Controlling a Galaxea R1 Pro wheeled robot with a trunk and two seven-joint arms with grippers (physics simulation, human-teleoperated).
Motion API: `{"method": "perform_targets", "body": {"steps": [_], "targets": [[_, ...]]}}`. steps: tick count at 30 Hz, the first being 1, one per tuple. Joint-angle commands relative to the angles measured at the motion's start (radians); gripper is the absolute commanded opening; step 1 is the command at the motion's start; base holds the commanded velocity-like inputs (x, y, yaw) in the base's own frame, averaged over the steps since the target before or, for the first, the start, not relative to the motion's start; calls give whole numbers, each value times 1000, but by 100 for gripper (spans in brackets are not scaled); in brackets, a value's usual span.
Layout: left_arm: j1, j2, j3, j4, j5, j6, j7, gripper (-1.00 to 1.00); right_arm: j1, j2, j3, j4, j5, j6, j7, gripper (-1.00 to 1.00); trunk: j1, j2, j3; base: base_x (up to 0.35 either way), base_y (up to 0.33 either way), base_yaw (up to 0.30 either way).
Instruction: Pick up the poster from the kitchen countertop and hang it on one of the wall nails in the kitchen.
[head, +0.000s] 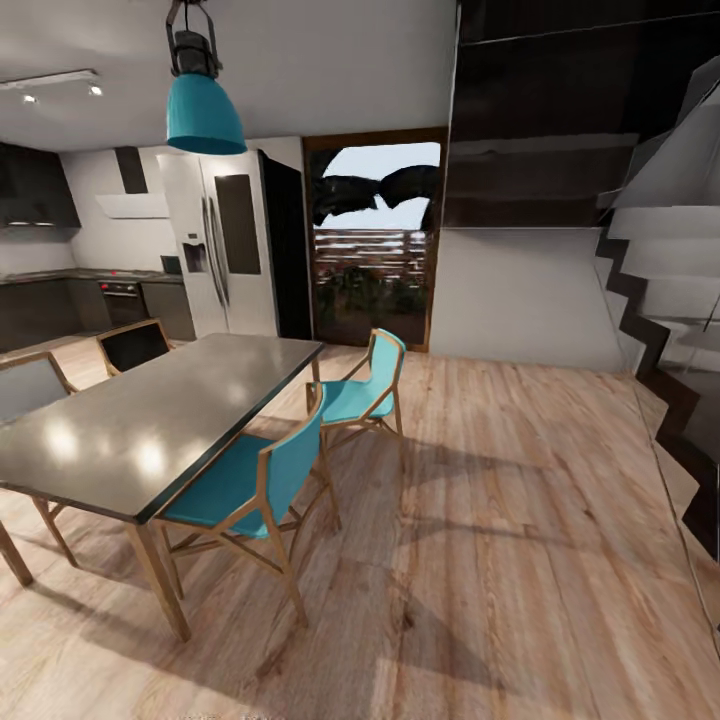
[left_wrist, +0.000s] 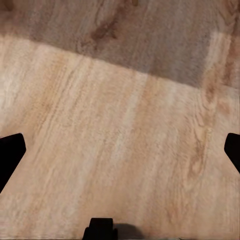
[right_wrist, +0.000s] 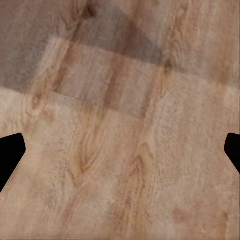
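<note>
A dining area is being viewed from the head camera, with the kitchen lying far off at the upper left of the frame. A grey dining table (head: 150, 420) is occupying the lower left, and teal chairs (head: 250, 480) are drawn up around it. A teal pendant lamp (head: 203, 110) is hanging at the top left, above the table. Behind it a steel refrigerator (head: 225, 255) is standing beside a glazed door (head: 375, 240), and a staircase (head: 670, 300) is climbing along the right edge.

The kitchen countertop (head: 90, 276) is being seen only as a thin dark strip at the left edge, beside an oven. The poster cannot be made out on it at this range, and no wall nails can be distinguished.

In both wrist views the wooden floor (left_wrist: 120, 125) is being looked down upon, probably because the arms are being carried low for travel. The left gripper (left_wrist: 120, 150) and the right gripper (right_wrist: 120, 150) are being held with fingertips wide apart at the frame edges, nothing between them. The task is judged barely begun: the kitchen is yet to be approached, likely around the table.
</note>
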Motion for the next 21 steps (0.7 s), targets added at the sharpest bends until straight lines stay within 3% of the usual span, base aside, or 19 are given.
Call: {"method": "perform_targets", "body": {"steps": [1, 11, 21], "targets": [[0, -1, 4, -1, 0, -2, 0, 100, -1, 0, 1, 1, 5, -3, -1, 100, 0, 0, -1, -54, 64, 293], [0, -1, 8, -1, 0, -3, 0, 100, -1, 0, 1, 1, 5, -3, -1, 100, 0, 0, -5, -16, 37, 293], [0, -1, 9, -1, 0, -3, 0, 100, -1, 0, 1, 1, 5, -3, -1, 100, 0, 0, -8, -1, 246, 293]]}}
